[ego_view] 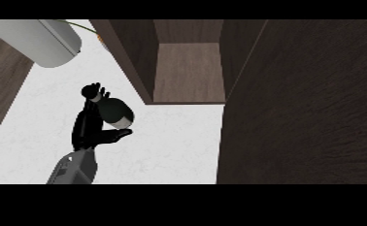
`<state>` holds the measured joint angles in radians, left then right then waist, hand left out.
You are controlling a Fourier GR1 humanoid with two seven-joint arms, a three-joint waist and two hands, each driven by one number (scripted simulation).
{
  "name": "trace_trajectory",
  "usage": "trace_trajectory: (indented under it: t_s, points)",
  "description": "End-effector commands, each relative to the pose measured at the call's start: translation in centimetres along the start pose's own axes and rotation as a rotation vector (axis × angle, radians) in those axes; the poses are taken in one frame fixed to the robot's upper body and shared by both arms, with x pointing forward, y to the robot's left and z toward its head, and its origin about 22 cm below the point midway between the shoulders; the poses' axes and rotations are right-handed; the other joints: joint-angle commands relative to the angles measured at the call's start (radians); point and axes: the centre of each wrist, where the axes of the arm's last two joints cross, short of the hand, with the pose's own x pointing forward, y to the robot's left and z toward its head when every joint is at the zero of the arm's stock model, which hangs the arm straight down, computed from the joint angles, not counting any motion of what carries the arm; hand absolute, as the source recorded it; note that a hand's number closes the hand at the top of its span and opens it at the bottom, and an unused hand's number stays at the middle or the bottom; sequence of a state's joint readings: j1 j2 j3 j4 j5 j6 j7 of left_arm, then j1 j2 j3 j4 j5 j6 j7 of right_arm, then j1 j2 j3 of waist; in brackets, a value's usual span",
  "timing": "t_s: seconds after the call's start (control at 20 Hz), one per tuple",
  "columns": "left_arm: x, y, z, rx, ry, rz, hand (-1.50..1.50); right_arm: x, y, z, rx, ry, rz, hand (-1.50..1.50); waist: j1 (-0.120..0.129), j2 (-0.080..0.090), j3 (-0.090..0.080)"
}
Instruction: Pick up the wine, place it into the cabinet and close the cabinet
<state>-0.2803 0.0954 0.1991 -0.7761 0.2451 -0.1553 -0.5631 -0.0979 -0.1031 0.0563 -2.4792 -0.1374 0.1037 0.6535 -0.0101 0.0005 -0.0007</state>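
Nearest the lower edge of the head view, a grey forearm comes up over the white bench and ends in the black left hand. That hand is open around the wine: the fingers curl up along the bottle's left side and over its far end, and the thumb hooks under its near end, so only the dark rounded body with a pale band shows between them. The wine is over the bench, left of the cabinet and near its open front; whether it touches the bench cannot be told. The right hand shows nowhere. Just beyond and to the right stands the cabinet, open, its brown inner floor bare and framed by darker side walls. Its left wall lies between the wine and the inside. A broad dark brown panel fills the right side of the view, touching the cabinet's right edge; it looks like the opened door. Farthest, at the upper left, a pale grey cylinder lies tilted across the bench corner, with a thin greenish stem beside it.
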Motion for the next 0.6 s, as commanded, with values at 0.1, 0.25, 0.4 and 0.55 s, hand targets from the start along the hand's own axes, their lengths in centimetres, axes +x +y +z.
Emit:
trace_trajectory:
  t_s: [0.1,0.25,0.4,0.55]
  points:
    - [-0.3,-1.8,-1.0,0.006,-0.021,0.046,-1.50,3.1,-0.5,1.4,0.039,-0.052,-0.026,-1.50,0.005,-0.001,0.000]
    - [-1.6,-0.8,0.4,-0.019,-0.027,0.076,-1.50,2.0,-1.0,0.2,0.023,-0.060,-0.033,-1.50,0.005,0.000,0.000]
    - [-1.0,0.3,-0.5,-0.082,-0.007,0.118,1.50,1.1,0.2,1.4,0.036,-0.047,-0.059,-1.50,0.000,0.000,0.000]
    - [-1.5,0.4,-0.2,-0.130,-0.026,0.066,1.50,2.9,1.4,2.7,0.035,-0.062,-0.067,-1.50,-0.004,-0.001,-0.001]
